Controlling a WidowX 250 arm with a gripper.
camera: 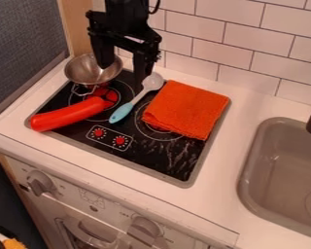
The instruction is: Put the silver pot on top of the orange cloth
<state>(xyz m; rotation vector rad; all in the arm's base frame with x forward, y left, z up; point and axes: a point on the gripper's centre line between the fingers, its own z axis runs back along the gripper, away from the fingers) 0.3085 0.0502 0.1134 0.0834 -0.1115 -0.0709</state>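
Note:
The gripper [123, 72] hangs over the back left of the stove with its two fingers spread apart. One finger reaches down into the silver pot [87, 73], and the other is outside it, to the right of its rim. This pot stands at the stove's back left corner. Flat on the right part of the stove lies the orange cloth [187, 109], folded into a rough square.
A blue-handled spoon [122, 111] lies between the pot and the cloth. In front of the pot is a red sausage-shaped toy [67, 115]. Tiled wall [255, 53] rises behind the counter; a grey sink [248, 170] is at the right.

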